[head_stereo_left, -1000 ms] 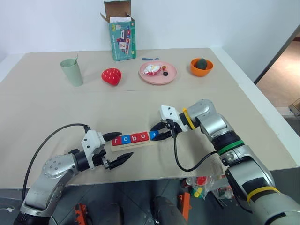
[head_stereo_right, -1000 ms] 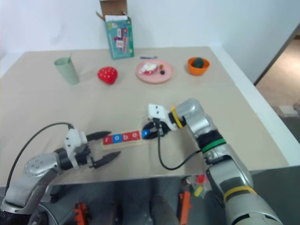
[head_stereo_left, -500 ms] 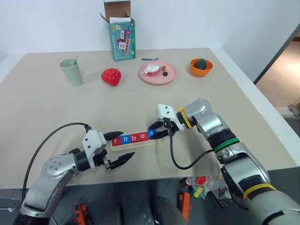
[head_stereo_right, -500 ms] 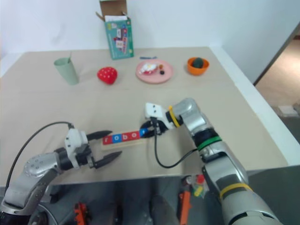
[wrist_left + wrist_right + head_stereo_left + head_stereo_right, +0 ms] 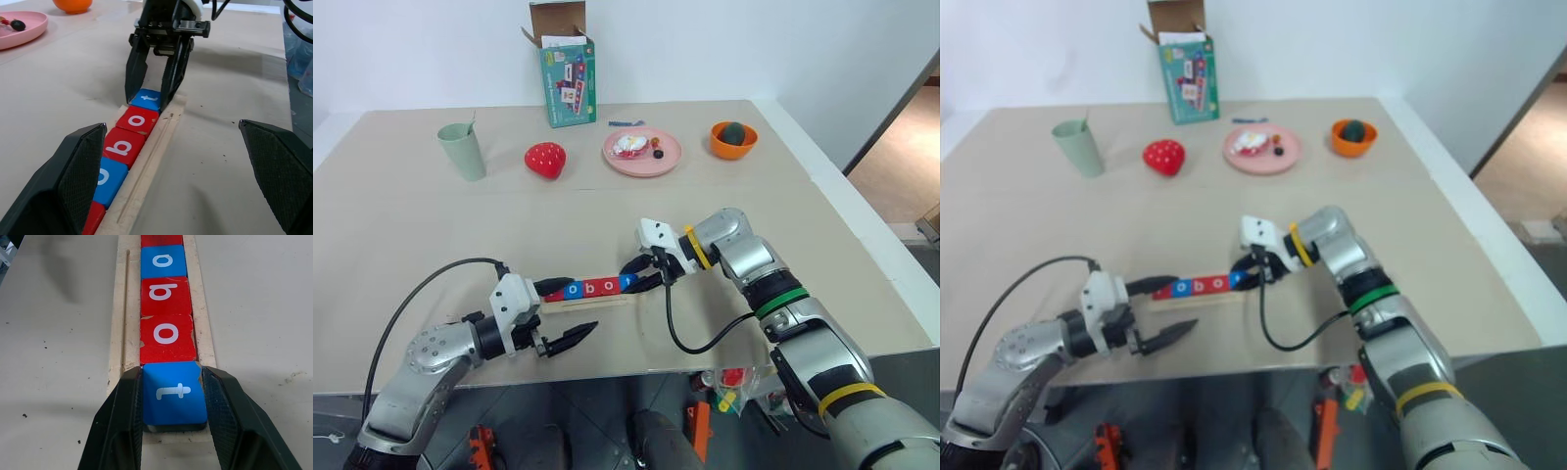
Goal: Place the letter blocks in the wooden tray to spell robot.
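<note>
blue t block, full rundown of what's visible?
The blue t block is a square-faced block, glossy blue, with a white lowercase t. It lies flat at the end of the wooden tray, butted against the neighbouring red o block. The right gripper clamps it, one black finger on each side edge.

Clutter along the table's far edge

A green cup (image 5: 463,151), red strawberry toy (image 5: 546,160), pink plate (image 5: 643,158) with small bits, orange bowl (image 5: 734,140) and an open teal box (image 5: 567,81).
</note>
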